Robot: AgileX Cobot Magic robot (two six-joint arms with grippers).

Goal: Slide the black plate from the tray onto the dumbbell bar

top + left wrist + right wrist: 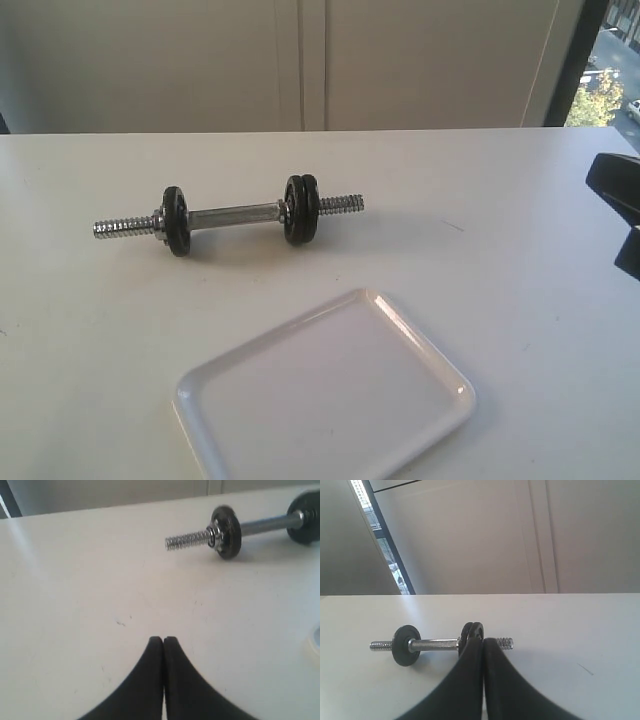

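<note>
The chrome dumbbell bar [235, 215] lies on the white table with all three black discs on it. One disc [176, 221] sits near its left end, and two sit pressed together near the right end, the outer black plate [310, 207] against the inner one. The white tray [420, 345] in front holds nothing. My left gripper [163, 640] is shut and empty above bare table, short of the bar's threaded end [187, 540]. My right gripper [483, 641] is shut and empty, apart from the bar [435, 643], its tips overlapping the paired discs [472, 630] in view.
A dark part of the right arm [615, 190] shows at the right edge of the exterior view. A wall and a window stand behind the table's far edge. A corner of the tray [315, 642] peeks into the left wrist view.
</note>
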